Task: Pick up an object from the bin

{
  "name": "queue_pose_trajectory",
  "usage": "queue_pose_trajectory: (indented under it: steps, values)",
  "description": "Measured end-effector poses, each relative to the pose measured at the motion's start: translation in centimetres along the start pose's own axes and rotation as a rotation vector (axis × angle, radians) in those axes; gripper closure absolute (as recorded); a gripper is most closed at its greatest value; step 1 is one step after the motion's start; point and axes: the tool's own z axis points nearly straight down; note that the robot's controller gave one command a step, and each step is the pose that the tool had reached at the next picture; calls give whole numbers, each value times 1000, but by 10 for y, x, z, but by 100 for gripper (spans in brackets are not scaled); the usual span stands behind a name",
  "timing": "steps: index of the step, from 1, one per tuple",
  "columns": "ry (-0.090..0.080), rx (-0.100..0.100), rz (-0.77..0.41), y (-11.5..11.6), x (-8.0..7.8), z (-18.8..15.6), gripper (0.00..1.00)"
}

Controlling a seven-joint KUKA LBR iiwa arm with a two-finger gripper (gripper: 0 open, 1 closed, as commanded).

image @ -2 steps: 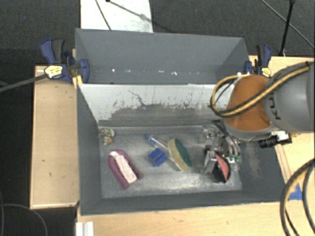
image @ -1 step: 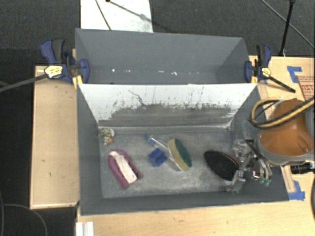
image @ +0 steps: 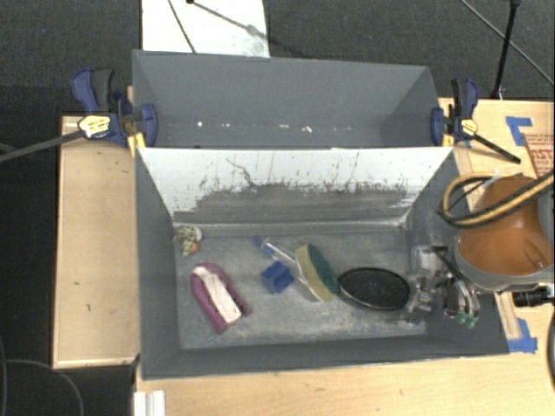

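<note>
Reach from the right puts the gripper [image: 427, 289] low at the right end of the grey metal bin [image: 286, 354], just beside the flat black oval disc [image: 373, 288], which is probably the nearest candidate. Whether it is released or clenched cannot be told. A yellow-and-green oblong pad [image: 316, 271], a small blue block [image: 276, 276] and a purple-and-white oblong piece [image: 216, 296] lie loose leftward along the floor.

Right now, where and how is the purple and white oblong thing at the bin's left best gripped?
Probably across its narrow middle, from straight above. The purple and white oblong lies flat and slanted on the bin floor, running upper left to lower right, with bare floor along both long sides; the blue block sits apart.
</note>
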Motion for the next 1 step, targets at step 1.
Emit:
queue_pose_trajectory:
  steps: [1]
  values:
    - [4,-2,-4,1,1,1,0]
